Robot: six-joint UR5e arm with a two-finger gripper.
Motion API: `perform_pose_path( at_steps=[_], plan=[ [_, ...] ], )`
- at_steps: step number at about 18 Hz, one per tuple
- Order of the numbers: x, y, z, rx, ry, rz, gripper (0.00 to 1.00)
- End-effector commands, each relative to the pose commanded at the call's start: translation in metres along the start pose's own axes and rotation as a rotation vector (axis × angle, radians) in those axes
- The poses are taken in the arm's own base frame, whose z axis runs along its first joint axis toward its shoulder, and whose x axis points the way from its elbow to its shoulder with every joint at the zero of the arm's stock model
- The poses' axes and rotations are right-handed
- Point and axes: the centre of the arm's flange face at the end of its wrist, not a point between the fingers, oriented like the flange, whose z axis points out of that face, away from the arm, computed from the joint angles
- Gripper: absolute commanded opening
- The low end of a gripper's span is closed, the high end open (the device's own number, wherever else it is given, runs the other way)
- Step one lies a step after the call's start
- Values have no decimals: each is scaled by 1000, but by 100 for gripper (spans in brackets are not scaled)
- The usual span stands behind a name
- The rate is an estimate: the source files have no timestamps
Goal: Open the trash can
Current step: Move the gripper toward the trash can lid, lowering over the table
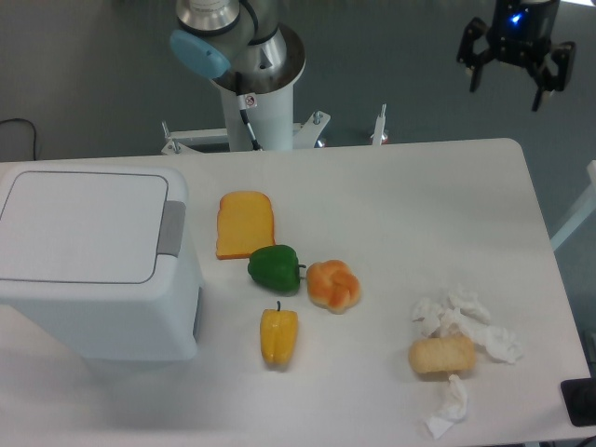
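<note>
The trash can is a big white boxy bin at the left of the table. Its flat lid lies shut, with a grey push bar along its right edge. My gripper hangs high at the top right, beyond the table's far edge and far from the bin. Its black fingers are spread apart and nothing is between them.
In the middle of the table lie a slice of toast, a green pepper, a bun and a yellow pepper. At the front right are crumpled tissues and a bread roll. The arm's base stands behind the table.
</note>
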Motion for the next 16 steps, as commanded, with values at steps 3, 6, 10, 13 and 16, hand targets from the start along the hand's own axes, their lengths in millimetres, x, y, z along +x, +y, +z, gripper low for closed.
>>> perform_pose_path(
  at_steps=[3,6,10,13,16],
  plan=[
    [1,-1,2,-7,5,-1,100],
    [5,-11,4,-3,11,17,100],
    [10,-11,15,1,34,3,100],
    [16,-16,17,-3,46,7,100],
    [17,-19,15,1,41,-4,100]
  ],
)
